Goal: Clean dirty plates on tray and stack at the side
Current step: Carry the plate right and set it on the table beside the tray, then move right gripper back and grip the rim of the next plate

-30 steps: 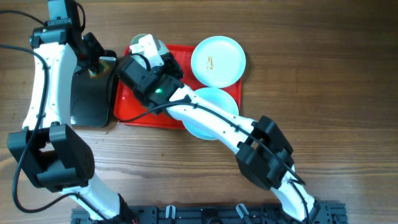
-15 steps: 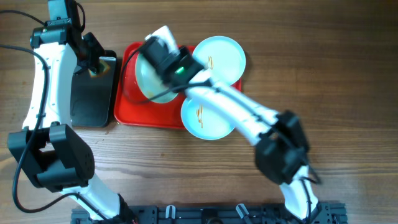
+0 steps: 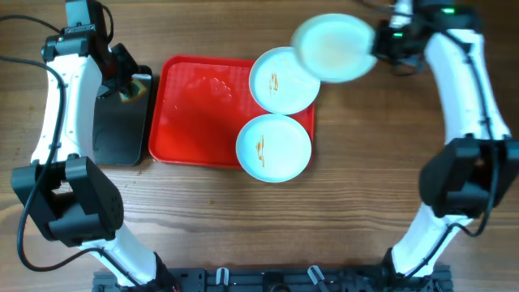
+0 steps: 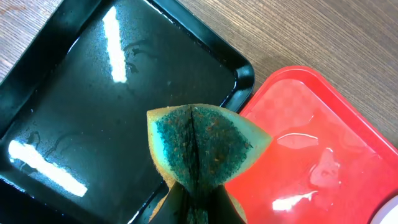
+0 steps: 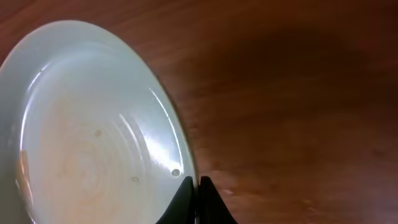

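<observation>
The table point(image 3: 365, 178) lies open beneath the right gripper point(image 3: 378, 47) and nearer the base from it — room enough, I judge, to start the stack. The tray point(image 3: 199, 113) has lost a plate within the last second, and its left half is now bare wet red. That lifted plate point(image 3: 331, 49), pinched at its rim by the right gripper, hangs just to the gripper's left, its edge over the far streaked plate point(image 3: 276, 85). The near streaked plate point(image 3: 273, 146) overhangs the tray's rim — both await cleaning. The left gripper point(image 4: 193, 202) clamps a sponge point(image 4: 202, 146) over the black tray point(image 4: 74, 112).
</observation>
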